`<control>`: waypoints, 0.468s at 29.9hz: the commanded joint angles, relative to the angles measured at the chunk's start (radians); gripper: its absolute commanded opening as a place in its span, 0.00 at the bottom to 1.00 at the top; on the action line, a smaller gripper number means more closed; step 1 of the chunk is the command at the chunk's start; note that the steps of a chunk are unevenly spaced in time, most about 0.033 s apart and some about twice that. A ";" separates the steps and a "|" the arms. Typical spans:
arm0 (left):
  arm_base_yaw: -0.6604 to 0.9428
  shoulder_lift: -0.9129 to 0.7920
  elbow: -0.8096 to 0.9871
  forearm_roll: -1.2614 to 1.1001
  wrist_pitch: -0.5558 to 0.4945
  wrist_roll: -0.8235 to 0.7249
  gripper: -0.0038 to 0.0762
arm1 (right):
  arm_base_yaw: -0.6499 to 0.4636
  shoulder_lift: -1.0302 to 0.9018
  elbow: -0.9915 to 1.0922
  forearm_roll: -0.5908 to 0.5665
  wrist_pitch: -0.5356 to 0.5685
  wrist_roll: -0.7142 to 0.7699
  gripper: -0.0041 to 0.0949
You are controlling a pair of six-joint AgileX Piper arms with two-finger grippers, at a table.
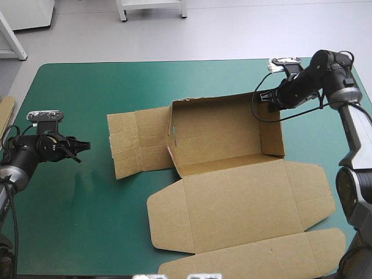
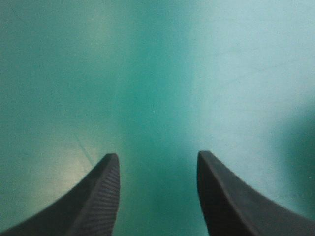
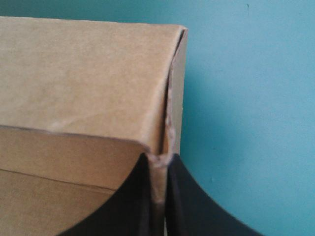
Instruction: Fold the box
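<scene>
table (image 1: 81, 224) w/ teal-green cover; box (image 1: 224, 136) sits mid-table, a bit right of centre. Far part is up as an open tray with its walls raised. lid (image 1: 244, 212) lies flat toward the near edge, side tabs spread out. left flap panel (image 1: 136, 145) is flat on the cover beside the tray, not yet folded in; my read is it has to go over the left end wall to lock that side. right gripper (image 1: 269, 100) is at the tray's far-right corner, all but closed on the board. Its wrist view shows the wall edge clamped between the fingers (image 3: 128, 206) right at the corner seam, likely to keep that corner upright so the walls don't spring flat. left gripper (image 1: 79, 149) is low over bare cover near the left edge, well apart from the flap, part open, holding nothing; probably staged for the flap. spare board (image 1: 6, 113) at the table's left edge, untouched.
</scene>
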 commanded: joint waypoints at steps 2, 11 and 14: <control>0.003 -0.029 -0.025 0.001 -0.035 0.007 0.49 | 0.017 0.019 -0.085 -0.002 0.008 0.001 0.03; 0.003 -0.029 -0.025 -0.001 -0.023 0.007 0.49 | 0.071 0.066 -0.102 -0.050 -0.116 0.019 0.45; 0.003 -0.029 -0.025 -0.001 -0.015 0.009 0.49 | 0.073 0.058 -0.102 -0.094 -0.128 0.061 0.62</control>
